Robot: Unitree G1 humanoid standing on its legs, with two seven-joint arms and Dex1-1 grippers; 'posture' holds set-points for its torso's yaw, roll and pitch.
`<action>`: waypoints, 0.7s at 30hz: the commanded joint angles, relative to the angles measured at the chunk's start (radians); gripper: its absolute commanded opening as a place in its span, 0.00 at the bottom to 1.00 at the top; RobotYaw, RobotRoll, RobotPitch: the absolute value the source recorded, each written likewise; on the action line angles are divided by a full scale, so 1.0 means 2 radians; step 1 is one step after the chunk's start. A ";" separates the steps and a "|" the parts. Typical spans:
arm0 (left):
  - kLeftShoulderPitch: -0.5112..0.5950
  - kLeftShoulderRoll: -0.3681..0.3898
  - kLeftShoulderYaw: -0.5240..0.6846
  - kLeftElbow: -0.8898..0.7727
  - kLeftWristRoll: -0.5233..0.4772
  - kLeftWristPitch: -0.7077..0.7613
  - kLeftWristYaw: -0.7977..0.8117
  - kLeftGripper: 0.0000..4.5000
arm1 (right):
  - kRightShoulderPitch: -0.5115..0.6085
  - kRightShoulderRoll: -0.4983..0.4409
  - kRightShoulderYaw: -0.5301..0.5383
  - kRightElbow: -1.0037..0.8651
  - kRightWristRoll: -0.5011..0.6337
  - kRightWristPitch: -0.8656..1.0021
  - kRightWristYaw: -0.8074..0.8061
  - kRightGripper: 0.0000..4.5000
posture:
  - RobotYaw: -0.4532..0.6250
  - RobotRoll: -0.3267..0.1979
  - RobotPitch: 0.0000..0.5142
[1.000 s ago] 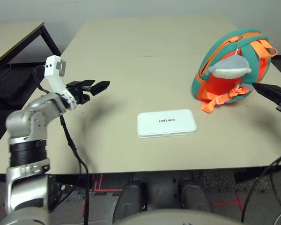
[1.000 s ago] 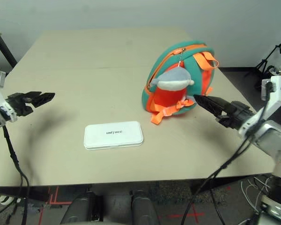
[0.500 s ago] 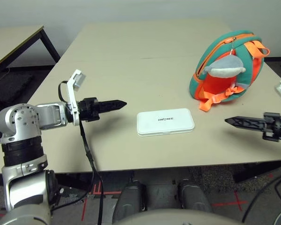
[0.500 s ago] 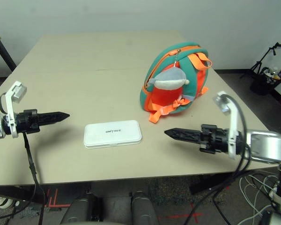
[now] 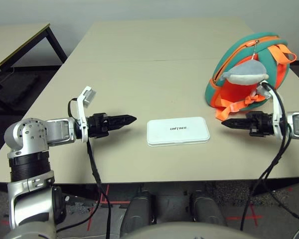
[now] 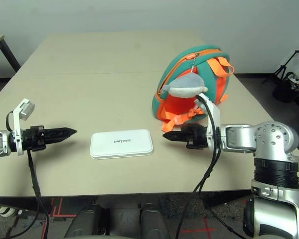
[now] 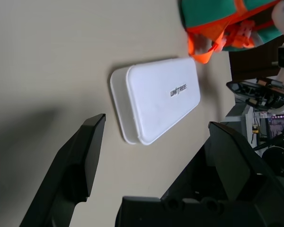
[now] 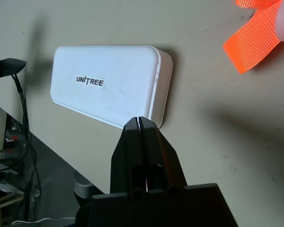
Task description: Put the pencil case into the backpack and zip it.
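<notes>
Head views: the case [image 5: 178, 131] lies flat on the table [image 5: 139, 64], lettering up, not yet picked up. The backpack [image 5: 249, 69] stands upright toward the table's right side, close behind and to the right of the case, plush whale [image 5: 244, 72] hanging on its front; whether its zip is open I cannot tell from here. Left gripper [image 5: 124, 119] hangs just off the case's left end, right gripper [image 5: 228, 122] off its right end; neither touches it. Left wrist view: the fingers [image 7: 83, 156] stand wide apart, the case [image 7: 156, 99] lying ahead between them, nothing held. Right wrist view: the fingers [image 8: 132, 142] are pressed together, empty, tips just short of the case's [image 8: 109, 82] near edge, an orange strap [image 8: 253, 42] beyond. Judgement: task barely begun; grasping, loading and zipping all remain.
</notes>
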 commanded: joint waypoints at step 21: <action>-0.038 -0.033 -0.115 0.132 0.085 -0.070 -0.061 1.00 | 0.008 0.090 0.025 -0.054 -0.151 -0.001 -0.048 0.00 | 0.46 0.62 0.12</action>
